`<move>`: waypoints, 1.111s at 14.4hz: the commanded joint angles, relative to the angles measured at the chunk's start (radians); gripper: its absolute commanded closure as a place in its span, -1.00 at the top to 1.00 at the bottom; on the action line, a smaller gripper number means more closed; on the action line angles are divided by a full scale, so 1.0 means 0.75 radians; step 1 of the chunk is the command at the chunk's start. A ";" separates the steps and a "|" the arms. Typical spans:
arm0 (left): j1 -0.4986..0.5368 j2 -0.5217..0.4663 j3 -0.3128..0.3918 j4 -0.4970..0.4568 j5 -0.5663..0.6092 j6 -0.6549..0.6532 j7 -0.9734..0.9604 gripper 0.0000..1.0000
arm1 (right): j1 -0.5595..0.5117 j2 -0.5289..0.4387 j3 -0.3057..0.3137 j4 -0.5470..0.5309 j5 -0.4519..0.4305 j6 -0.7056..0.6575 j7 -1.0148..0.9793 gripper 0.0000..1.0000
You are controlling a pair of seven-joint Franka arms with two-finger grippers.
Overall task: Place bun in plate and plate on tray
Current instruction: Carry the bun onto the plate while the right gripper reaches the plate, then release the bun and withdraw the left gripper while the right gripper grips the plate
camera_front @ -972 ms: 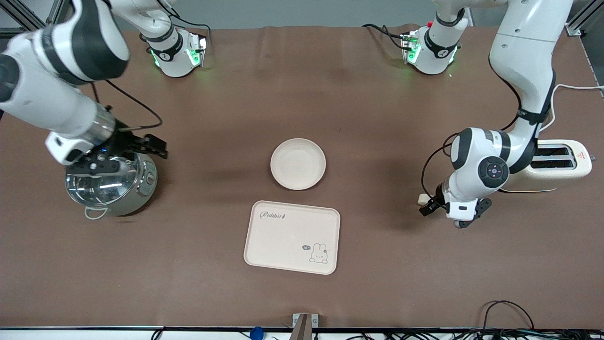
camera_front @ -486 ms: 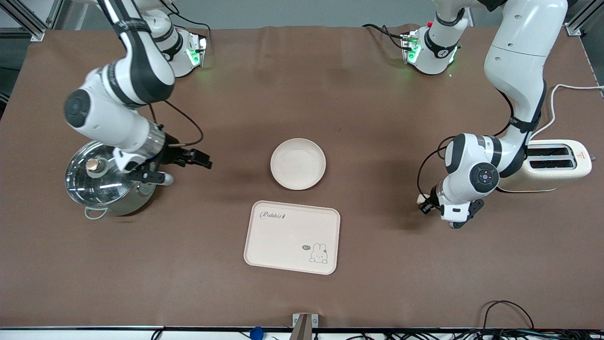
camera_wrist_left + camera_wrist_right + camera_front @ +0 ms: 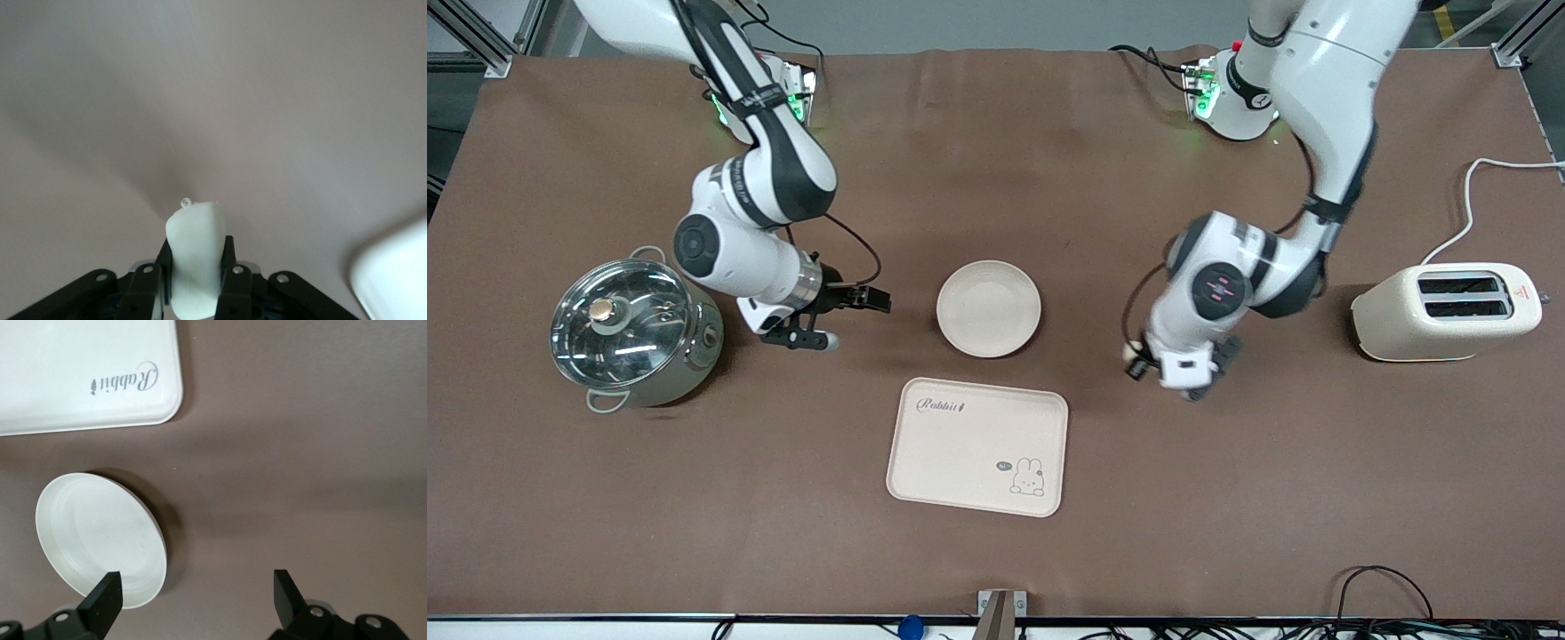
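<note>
The round cream plate sits on the brown table, with the Rabbit tray nearer the front camera. My left gripper is shut on the small pale bun and holds it above the table beside the plate, toward the left arm's end. In the left wrist view the bun stands between the fingers of my left gripper, with the tray's corner at the edge. My right gripper is open and empty beside the plate, toward the right arm's end. The right wrist view shows this gripper, the plate and the tray.
A steel pot with a glass lid stands toward the right arm's end of the table. A cream toaster with a white cord stands toward the left arm's end.
The left gripper has carried the bun from beside the toaster toward the plate. The right gripper has moved from over the pot to beside the plate.
</note>
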 commanded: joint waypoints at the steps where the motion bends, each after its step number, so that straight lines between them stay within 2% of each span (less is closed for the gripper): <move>1: -0.142 0.011 0.004 0.078 0.017 -0.033 -0.209 -0.37 | 0.092 0.013 -0.009 -0.103 0.057 0.191 0.012 1.00; 4: -0.298 0.138 0.004 0.196 0.015 -0.021 -0.353 -0.36 | 0.190 0.094 -0.009 -0.103 0.157 0.309 0.035 1.00; 7: -0.402 0.256 0.004 0.278 0.011 -0.005 -0.419 -0.34 | 0.250 0.152 -0.009 -0.094 0.168 0.349 0.086 1.00; 8: -0.433 0.277 0.006 0.284 0.011 0.018 -0.423 -0.25 | 0.264 0.170 -0.011 -0.094 0.170 0.367 0.086 1.00; 9: -0.440 0.289 0.006 0.284 0.011 0.050 -0.423 -0.16 | 0.284 0.178 -0.009 -0.094 0.172 0.391 0.088 1.00; 11: -0.438 0.287 0.006 0.284 0.011 0.081 -0.423 0.28 | 0.291 0.191 -0.009 -0.088 0.172 0.398 0.102 0.97; 12: -0.438 0.281 0.006 0.284 0.009 0.081 -0.421 0.66 | 0.291 0.209 -0.009 -0.076 0.172 0.402 0.104 0.88; 13: -0.436 0.267 0.006 0.284 0.013 0.077 -0.419 1.00 | 0.293 0.227 -0.011 -0.054 0.174 0.404 0.104 0.70; 16: -0.405 0.171 0.024 0.288 0.035 -0.030 -0.364 1.00 | 0.311 0.285 -0.009 -0.005 0.172 0.432 0.104 0.30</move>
